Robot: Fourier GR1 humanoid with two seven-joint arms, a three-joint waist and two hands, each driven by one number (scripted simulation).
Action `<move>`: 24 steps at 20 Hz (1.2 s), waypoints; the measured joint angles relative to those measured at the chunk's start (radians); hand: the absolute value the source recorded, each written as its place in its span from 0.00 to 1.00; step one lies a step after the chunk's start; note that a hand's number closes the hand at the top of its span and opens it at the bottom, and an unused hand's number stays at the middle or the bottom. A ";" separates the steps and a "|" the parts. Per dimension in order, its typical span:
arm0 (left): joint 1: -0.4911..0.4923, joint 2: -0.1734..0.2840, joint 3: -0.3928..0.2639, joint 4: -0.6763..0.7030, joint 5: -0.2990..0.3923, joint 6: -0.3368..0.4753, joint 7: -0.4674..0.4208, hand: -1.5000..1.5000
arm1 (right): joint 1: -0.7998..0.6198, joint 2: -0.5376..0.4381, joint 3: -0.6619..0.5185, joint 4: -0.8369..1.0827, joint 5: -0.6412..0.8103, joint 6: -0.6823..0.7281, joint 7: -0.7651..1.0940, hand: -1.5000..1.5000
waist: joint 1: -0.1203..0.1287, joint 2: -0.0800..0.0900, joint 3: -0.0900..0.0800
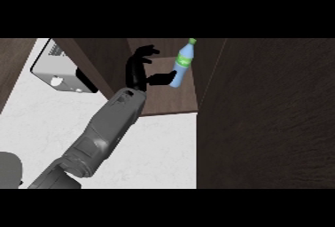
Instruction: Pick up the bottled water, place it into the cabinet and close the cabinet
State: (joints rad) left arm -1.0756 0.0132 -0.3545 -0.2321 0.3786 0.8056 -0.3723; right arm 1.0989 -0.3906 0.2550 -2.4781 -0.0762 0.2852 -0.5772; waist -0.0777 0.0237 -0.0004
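Note:
The bottled water is blue with a green label and a green cap. It stands upright on the brown shelf inside the open cabinet. My left hand is up in the cabinet just left of the bottle, its fingers spread and apart from the bottle's upper part. The thumb reaches right and meets the bottle's lower part. Nothing is curled round the bottle. My right hand does not show.
The open cabinet door fills the right side as a tall dark panel. A white appliance stands at the upper left on the pale marbled counter. A grey rounded shape sits at the lower left edge.

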 measured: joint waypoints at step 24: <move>0.054 -0.013 0.085 -0.246 0.236 -0.324 -0.291 1.00 | 0.023 0.013 0.038 -0.010 -0.002 0.042 0.005 0.00 | 0.029 -0.020 -0.001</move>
State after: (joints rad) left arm -1.0216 0.0007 -0.2692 -0.4785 0.6142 0.4821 -0.6637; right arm 1.1223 -0.3778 0.2934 -2.4879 -0.0779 0.3275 -0.5723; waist -0.0492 0.0039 -0.0015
